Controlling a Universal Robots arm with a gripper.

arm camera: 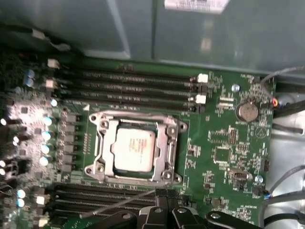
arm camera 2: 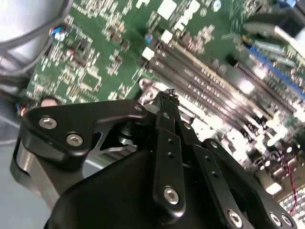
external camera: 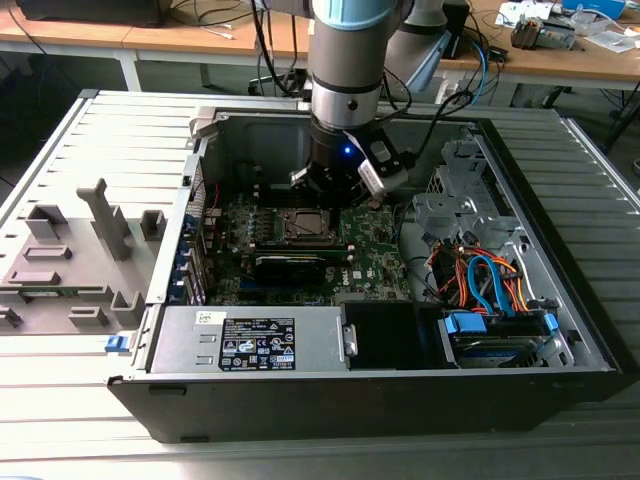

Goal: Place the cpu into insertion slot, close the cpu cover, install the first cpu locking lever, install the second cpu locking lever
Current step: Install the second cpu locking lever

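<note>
**CPU seated, cover down, levers are up next**

My tool point(arm camera: 164, 210) is pressed together, holding nothing, just beside the insertion slot point(arm camera: 136, 148). The cpu point(arm camera: 135, 149) sits in it with the cpu cover point(arm camera: 169, 148) closed over it. I reckon the thin locking lever point(arm camera: 119, 204) needs hooking down.

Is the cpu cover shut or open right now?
Shut: the cpu cover lies flat around the cpu, whose face shows through its window.

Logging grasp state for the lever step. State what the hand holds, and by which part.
The hand looks shut on nothing.
</note>
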